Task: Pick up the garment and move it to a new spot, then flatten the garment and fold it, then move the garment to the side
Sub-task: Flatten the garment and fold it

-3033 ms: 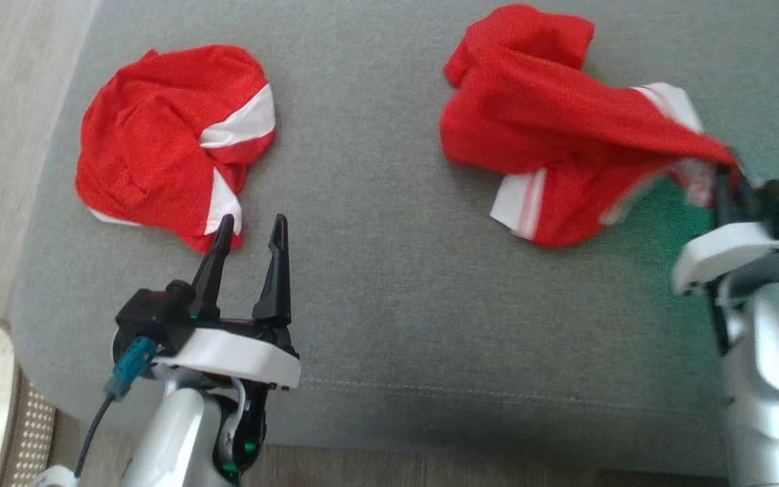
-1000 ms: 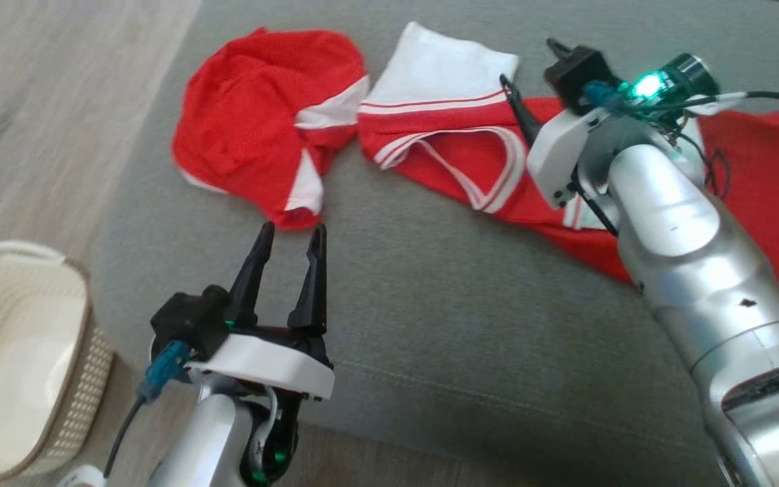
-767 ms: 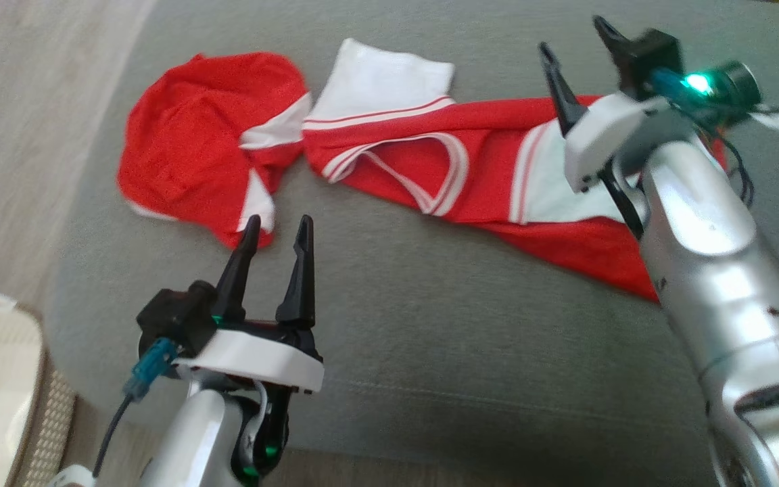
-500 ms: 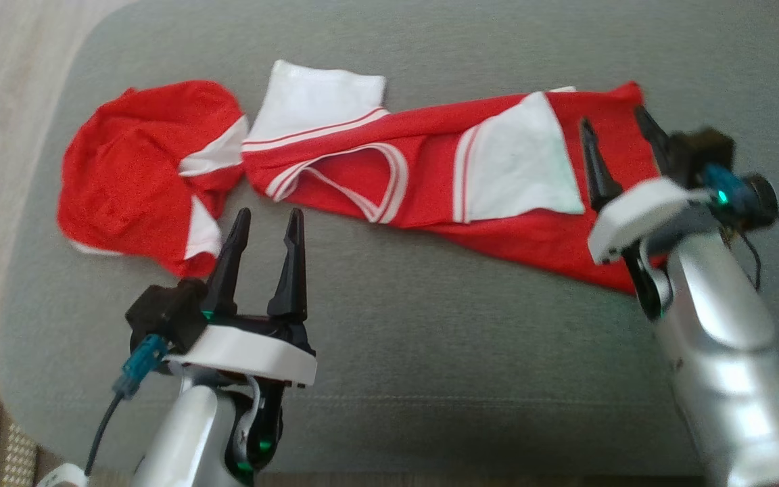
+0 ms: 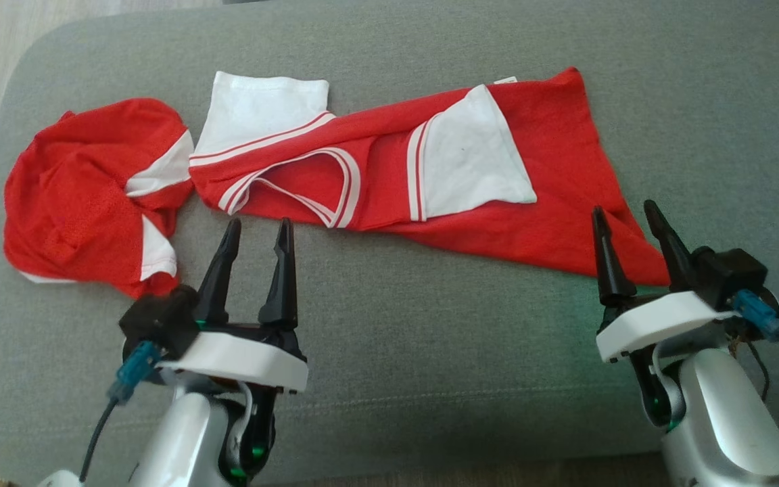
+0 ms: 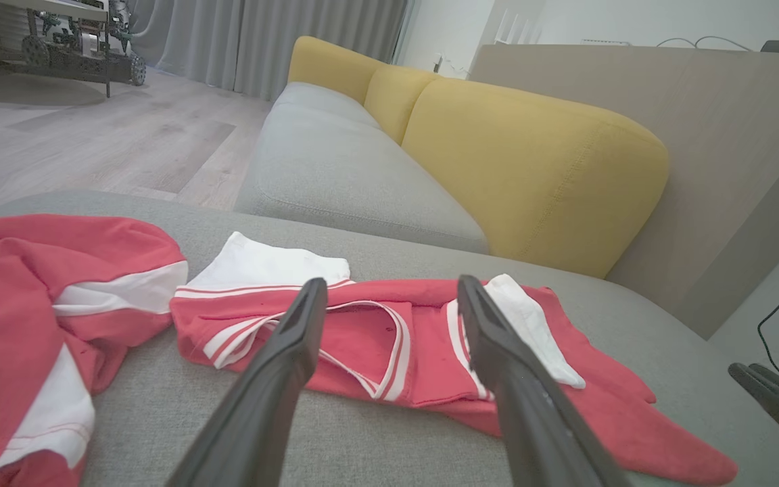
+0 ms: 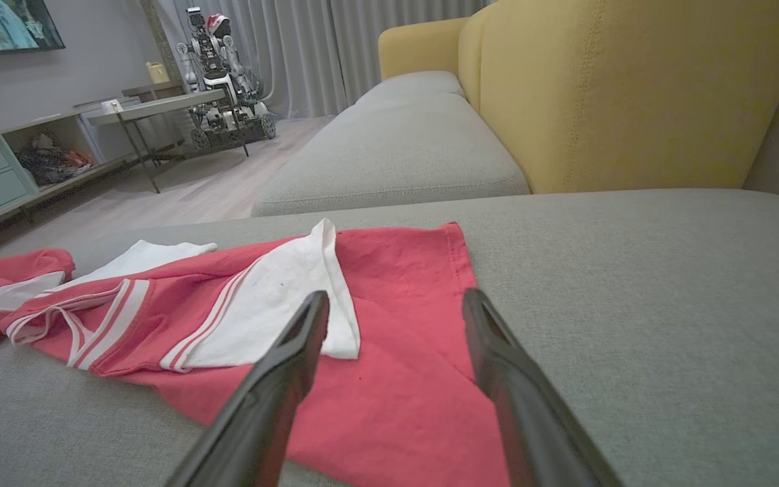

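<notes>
The garment (image 5: pixel 383 169) lies stretched out on the grey cushion (image 5: pixel 430 352), and its long axis runs across your view from left to right, tilted so that the right end sits a little nearer to you. The collar (image 5: pixel 295 186) and one white sleeve (image 5: pixel 261 108) are at the left end. The hem and its near corner (image 5: pixel 640 270) are at the right end. It looks narrow for a shirt: the second white sleeve (image 5: pixel 470 162) is folded over the red body, so I judge it is laid out but not yet flat.

Your two hands face the near long edge, one at each end. The left hand (image 5: pixel 259 224) is just in front of the collar, fingers spread and holding nothing. In the left wrist view the collar opening (image 6: pixel 369 338) sits straight between its fingers. The right hand (image 5: pixel 622 208) is also spread wide and empty, with its fingertips over the hem corner. In the right wrist view the red cloth (image 7: pixel 396 379) lies directly ahead, between and below the fingers.

So each end has its own nearer hand: left for the collar side, right for the hem. The spreading pull would go across the long axis, towards you or away.

Mind the other crumpled red garment (image 5: pixel 85 196), which lies just beside the collar end, to the left of your left hand, close enough to catch by mistake.
</notes>
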### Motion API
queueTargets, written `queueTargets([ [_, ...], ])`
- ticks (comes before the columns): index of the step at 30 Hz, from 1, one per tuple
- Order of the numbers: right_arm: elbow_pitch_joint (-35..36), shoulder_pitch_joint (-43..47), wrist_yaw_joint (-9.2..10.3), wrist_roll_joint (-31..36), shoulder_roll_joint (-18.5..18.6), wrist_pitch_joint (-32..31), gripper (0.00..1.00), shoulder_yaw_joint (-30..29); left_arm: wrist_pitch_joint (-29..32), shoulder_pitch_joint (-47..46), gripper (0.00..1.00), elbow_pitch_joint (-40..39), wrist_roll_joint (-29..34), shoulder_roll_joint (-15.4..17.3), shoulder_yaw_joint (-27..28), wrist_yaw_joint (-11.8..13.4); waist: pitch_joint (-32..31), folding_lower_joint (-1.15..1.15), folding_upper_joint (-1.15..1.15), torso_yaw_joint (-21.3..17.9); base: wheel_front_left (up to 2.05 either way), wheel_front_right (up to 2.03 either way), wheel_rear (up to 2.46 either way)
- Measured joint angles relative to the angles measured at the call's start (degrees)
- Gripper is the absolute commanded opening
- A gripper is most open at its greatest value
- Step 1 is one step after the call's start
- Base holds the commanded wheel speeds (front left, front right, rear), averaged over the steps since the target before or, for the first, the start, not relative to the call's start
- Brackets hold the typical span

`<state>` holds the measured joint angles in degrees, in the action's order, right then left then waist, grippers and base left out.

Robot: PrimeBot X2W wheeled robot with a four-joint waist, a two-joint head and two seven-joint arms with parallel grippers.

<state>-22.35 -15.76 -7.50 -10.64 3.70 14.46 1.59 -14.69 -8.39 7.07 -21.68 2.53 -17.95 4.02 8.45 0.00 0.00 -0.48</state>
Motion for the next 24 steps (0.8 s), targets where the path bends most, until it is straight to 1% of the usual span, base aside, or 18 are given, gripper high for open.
queueTargets([
  [5,0.42,-0.01,0.0,-0.04,-0.08,0.0,1.0,-0.25,0.0,-0.02,1.0,0.14,0.0,0.0,-1.05,-0.07,0.37,0.0,0.0,1.24,0.0,0.0,0.0],
  [8,-0.75,-0.61,0.0,-1.59,-0.03,0.0,1.0,0.04,0.0,-0.04,1.0,0.4,0.0,-0.01,-1.87,-0.07,0.82,0.0,0.0,2.3,0.0,0.0,0.0],
  [13,-5.43,-6.22,0.0,-4.28,0.89,-1.03,1.0,1.64,0.0,-0.13,1.0,0.43,-0.05,0.0,-2.76,-0.07,2.01,0.0,0.0,4.5,0.0,0.0,0.0],
  [17,-9.82,-12.68,0.0,-6.94,3.11,-3.22,1.0,2.49,0.0,-0.38,1.0,0.46,-0.09,0.0,-3.79,-0.05,3.22,0.0,0.0,6.64,0.0,0.0,0.0],
  [22,-16.33,-18.51,0.0,-11.12,5.08,-6.02,1.0,2.58,0.0,-1.77,1.0,0.4,-0.35,0.0,-4.66,0.04,4.81,0.0,0.0,9.61,0.0,0.0,0.0],
  [24,-18.6,-20.31,0.0,-14.03,5.68,-7.69,1.0,2.75,0.0,-1.98,1.0,0.38,-0.68,0.0,-5.27,0.11,5.44,0.0,0.0,10.76,0.0,0.0,0.0],
])
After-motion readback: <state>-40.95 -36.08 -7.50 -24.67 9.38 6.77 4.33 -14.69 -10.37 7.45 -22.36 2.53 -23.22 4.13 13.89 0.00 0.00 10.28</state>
